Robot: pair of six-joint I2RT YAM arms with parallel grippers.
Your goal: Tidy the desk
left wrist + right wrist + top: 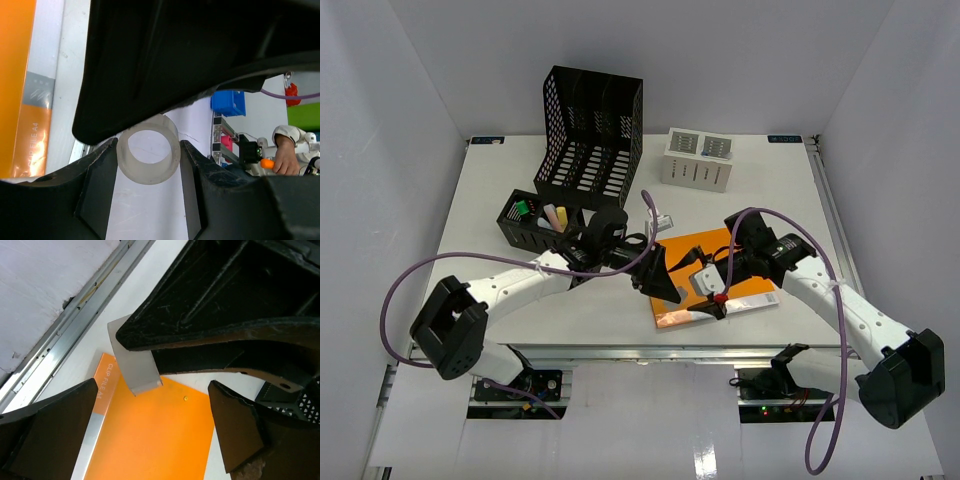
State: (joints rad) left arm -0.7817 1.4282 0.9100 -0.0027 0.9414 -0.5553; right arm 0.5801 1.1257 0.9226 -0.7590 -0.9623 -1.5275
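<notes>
Left gripper (148, 165) pinches the translucent roll (148, 156) across its sides; it looks light, rigid and slick. Right gripper (152, 410) gapes wide above the orange clip file (150, 445), flat on the desk (740, 210) — thin, probably bendy, best taken by an edge.

The clip file (150, 440) has a smooth, glossy orange plastic cover. The tape roll (150, 176) is frosted, translucent plastic. The file rack (588, 130) is matt black perforated metal. The surface (790, 200) is smooth matt white, edged by a brushed metal rail (70, 322). The right gripper (152, 400) has jaws of scratched matt black plastic.
</notes>
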